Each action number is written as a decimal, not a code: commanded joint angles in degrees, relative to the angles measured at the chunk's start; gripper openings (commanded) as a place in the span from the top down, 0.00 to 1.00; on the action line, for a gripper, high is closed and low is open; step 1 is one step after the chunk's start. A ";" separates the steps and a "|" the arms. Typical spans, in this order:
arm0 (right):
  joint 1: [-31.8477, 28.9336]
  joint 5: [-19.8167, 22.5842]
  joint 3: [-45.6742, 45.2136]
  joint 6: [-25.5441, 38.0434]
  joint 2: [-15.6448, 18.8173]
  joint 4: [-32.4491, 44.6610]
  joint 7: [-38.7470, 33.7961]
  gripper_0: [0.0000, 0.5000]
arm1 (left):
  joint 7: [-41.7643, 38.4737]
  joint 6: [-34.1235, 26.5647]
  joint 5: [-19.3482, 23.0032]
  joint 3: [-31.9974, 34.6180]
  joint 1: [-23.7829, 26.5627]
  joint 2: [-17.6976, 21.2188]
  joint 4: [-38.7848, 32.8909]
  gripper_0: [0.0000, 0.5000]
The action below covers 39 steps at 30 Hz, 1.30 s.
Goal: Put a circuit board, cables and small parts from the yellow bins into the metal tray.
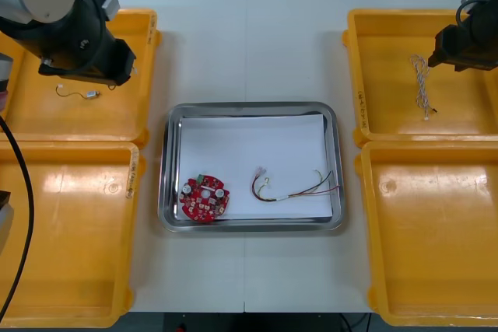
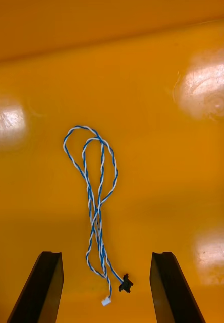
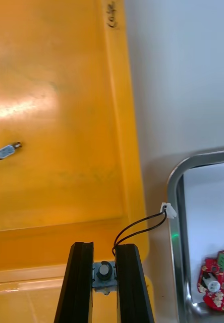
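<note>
Plainly, two relations count here, one for each arm. The left claw (image 3: 104,251) is clenched on a small metal part (image 3: 104,272). Its black cable (image 3: 137,229) loops out past the fingertips to a white plug (image 3: 168,210), seen against the rim of the metal tray (image 3: 175,192). In the front view that arm hangs above the far-left yellow bin (image 1: 47,126). From the claw, the tray therefore lies toward the robot's right and nearer the robot, across the bin's inner wall and a strip of bare surface (image 1: 210,44). A second small metal part (image 3: 6,150) rests on that bin's floor, well apart from the claw. The right claw (image 2: 106,255) is released, fingers wide apart, over the far-right yellow bin (image 1: 389,52). The twisted blue and white cable (image 2: 95,217) lies on the bin floor in line with the gap between the fingers. Its long axis runs straight away from the claw, with the two plug ends nearest the fingers and the loop farther off, so the fingers straddle it crosswise. A straight descent would likely close on the doubled strands near those ends. The tray's white inside already carries a circuit board (image 1: 205,198) and a red and yellow cable (image 1: 289,197), and the left claw, already loaded, seems the readier to deliver
</note>
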<state>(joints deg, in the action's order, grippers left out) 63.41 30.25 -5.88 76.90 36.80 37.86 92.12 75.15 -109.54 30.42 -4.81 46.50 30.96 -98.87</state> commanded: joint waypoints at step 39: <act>4.71 -7.31 -0.97 -10.98 -5.07 -10.70 9.13 0.00 | -34.72 15.85 -3.88 -29.03 -1.32 -4.86 2.46 1.00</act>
<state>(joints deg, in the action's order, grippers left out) 64.96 23.32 -5.88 67.02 32.43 27.93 99.21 43.59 -95.42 27.28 -32.90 45.29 27.57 -97.49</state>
